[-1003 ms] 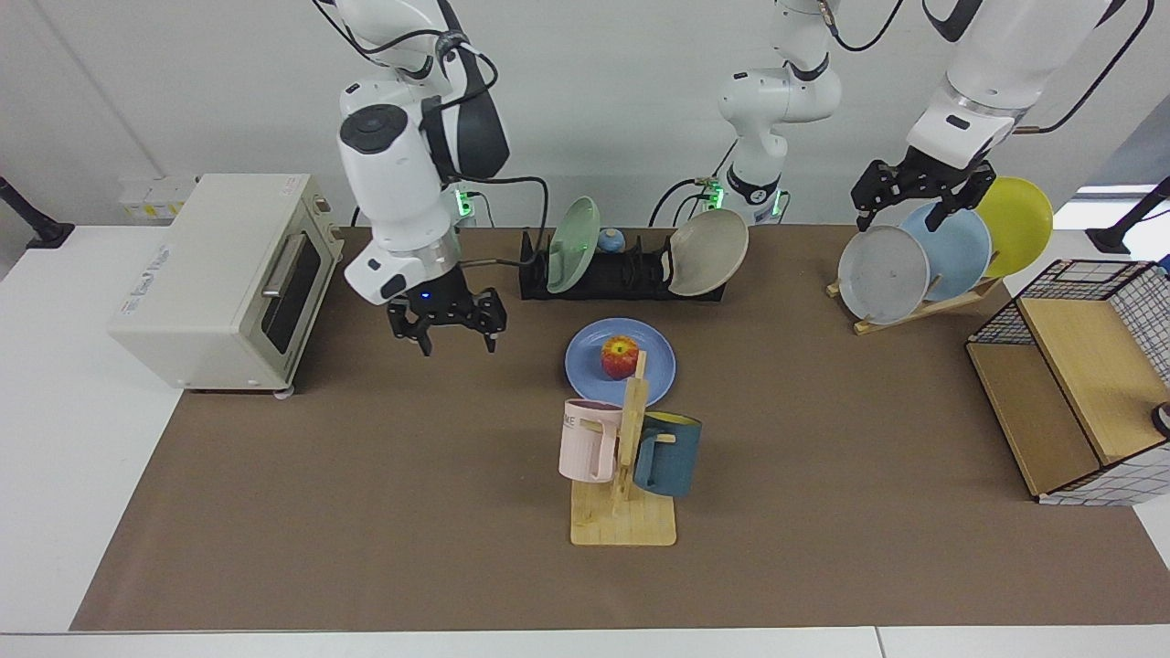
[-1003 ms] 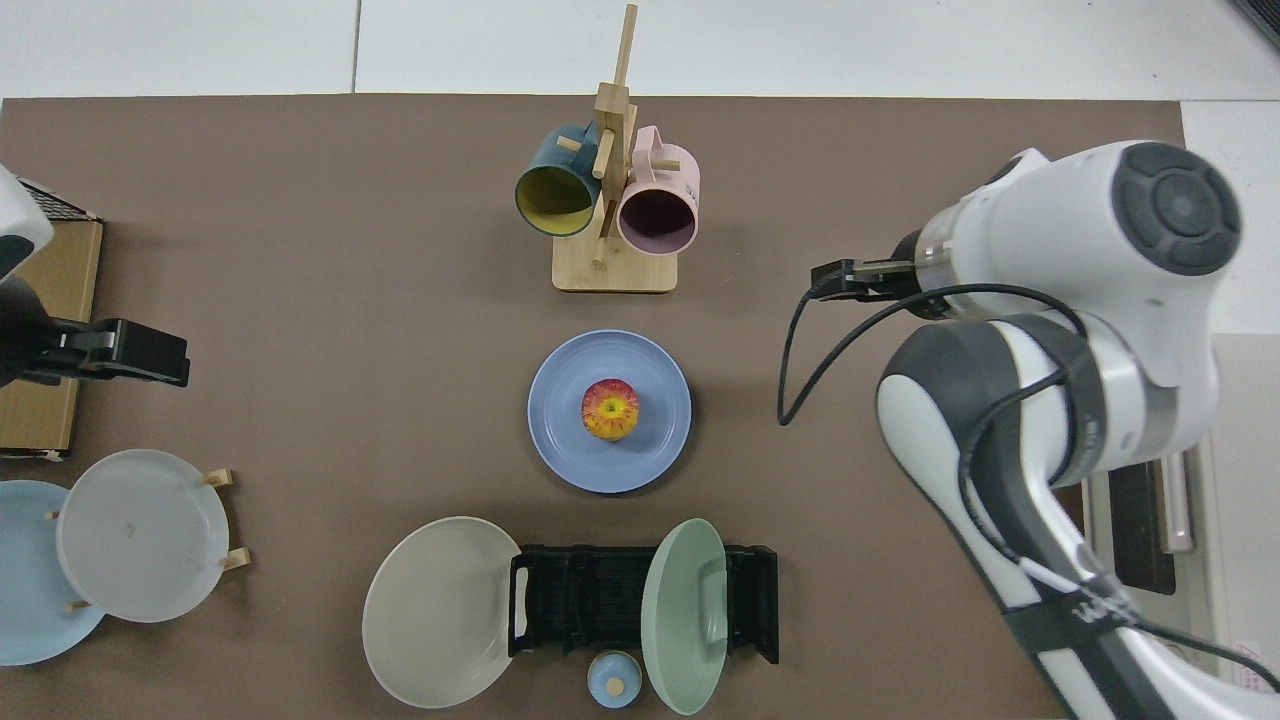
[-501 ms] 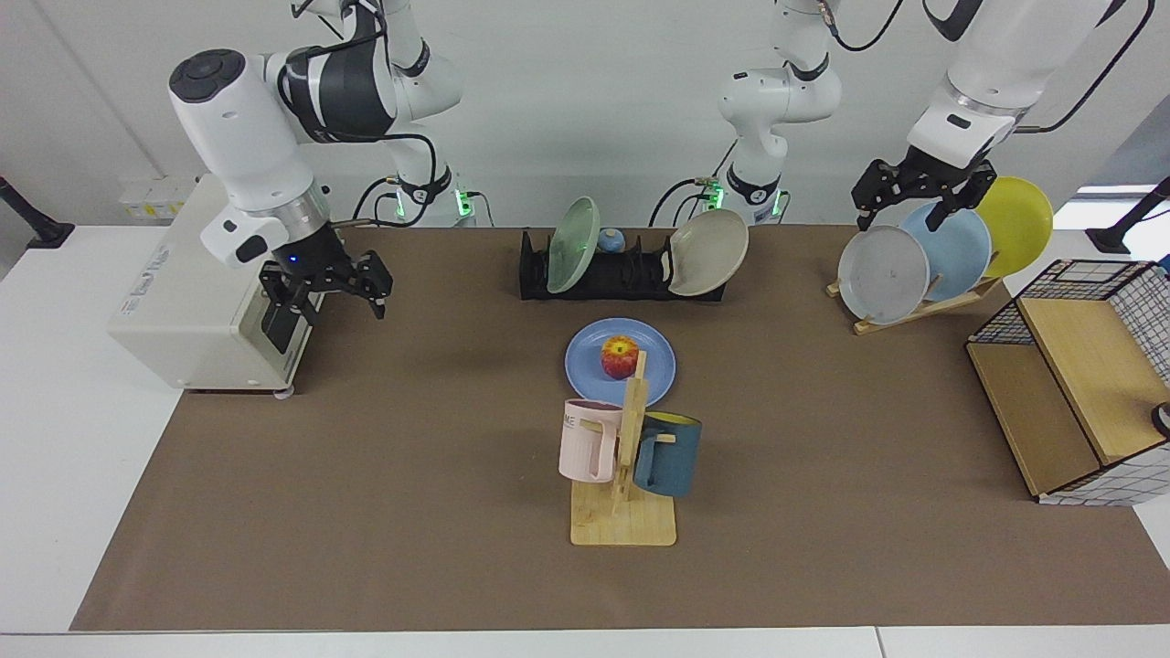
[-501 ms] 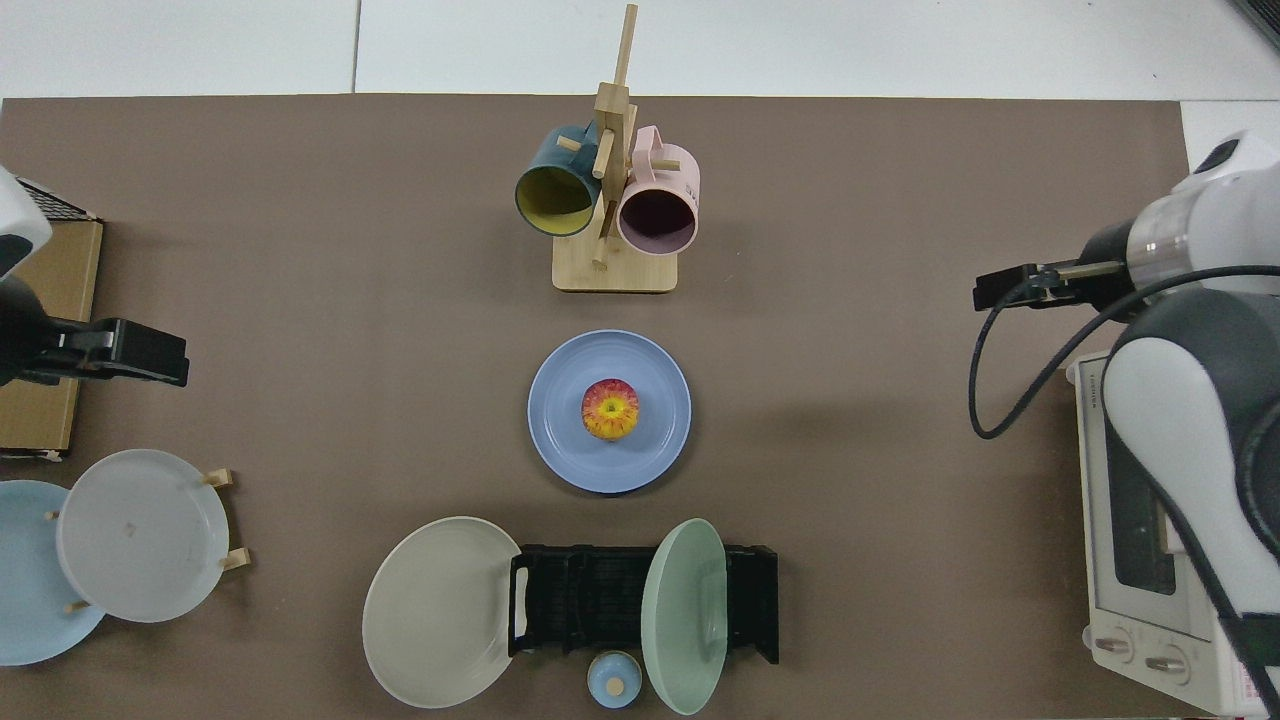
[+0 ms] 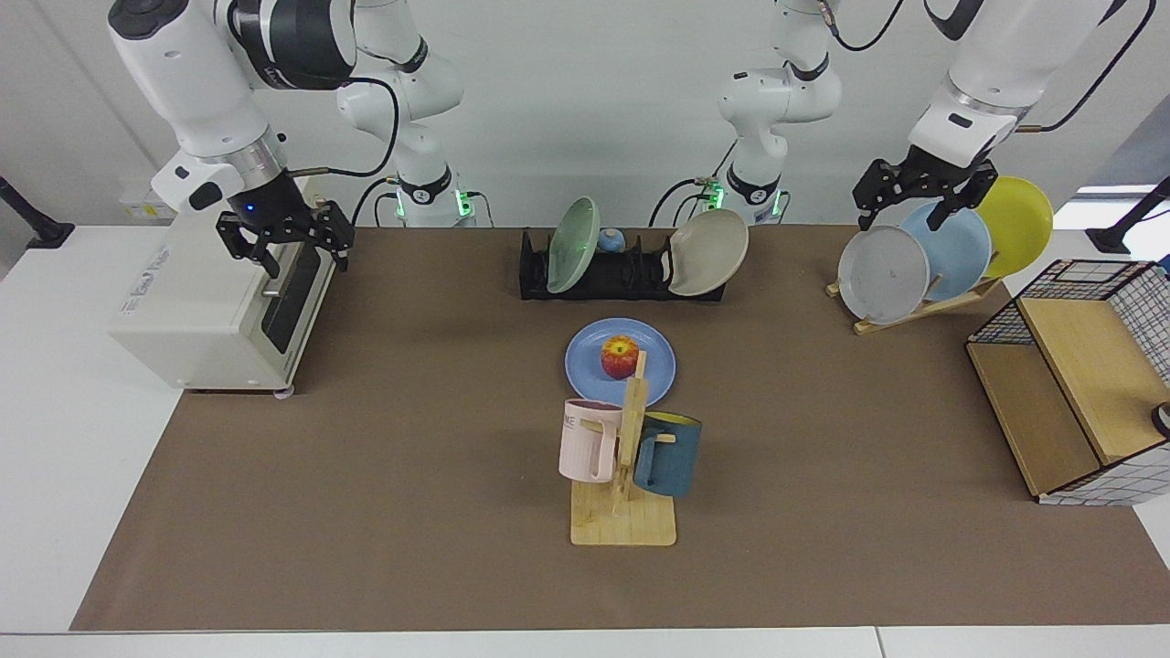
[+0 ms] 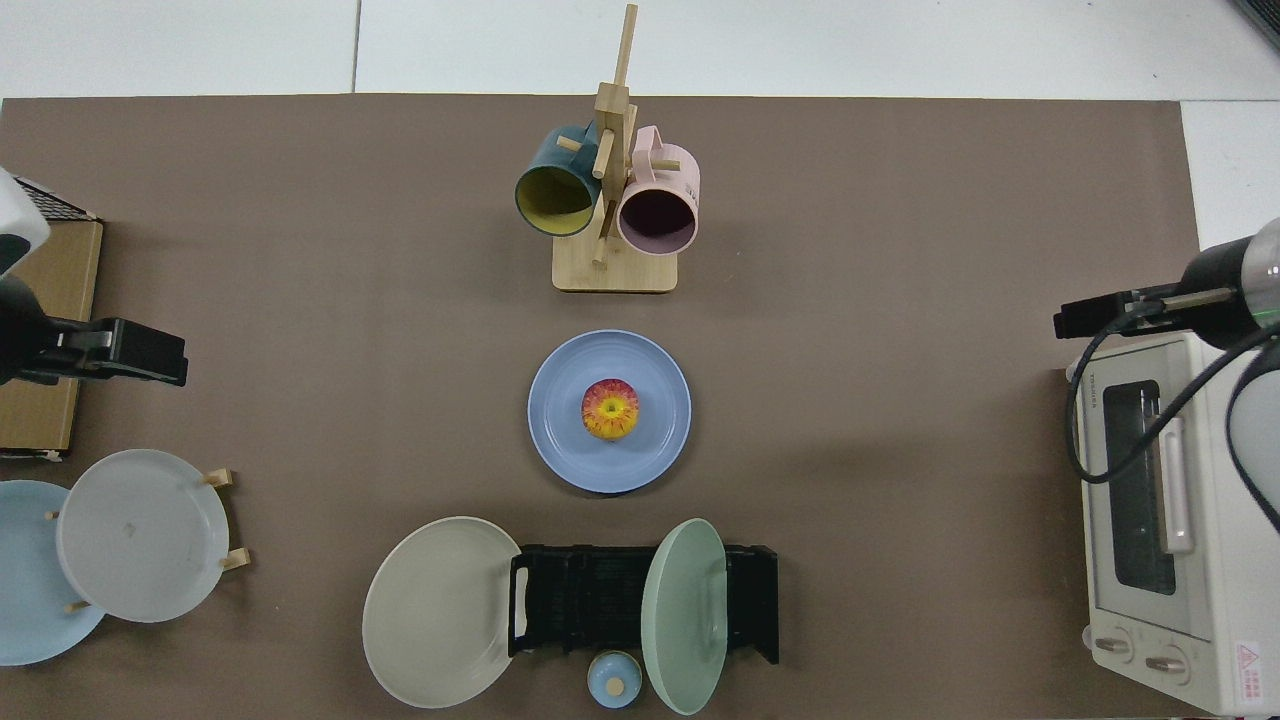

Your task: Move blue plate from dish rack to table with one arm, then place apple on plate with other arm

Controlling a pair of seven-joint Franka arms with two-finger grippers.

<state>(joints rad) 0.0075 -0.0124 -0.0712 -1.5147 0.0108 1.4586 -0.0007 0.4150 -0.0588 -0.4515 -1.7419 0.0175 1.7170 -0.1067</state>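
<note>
Hovering open, empty: right end effector (image 5: 285, 249) | left end effector (image 5: 921, 196) open

Table (image 5: 366, 512) (brown mat) bears blue plate (image 5: 585, 366).

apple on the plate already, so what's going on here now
Nothing is being handled. The apple sits on the blue plate, which lies flat on the table in front of the dish rack. The right gripper hangs open and empty over the toaster oven. The left gripper waits, open, above the plates on the wooden stand.
</note>
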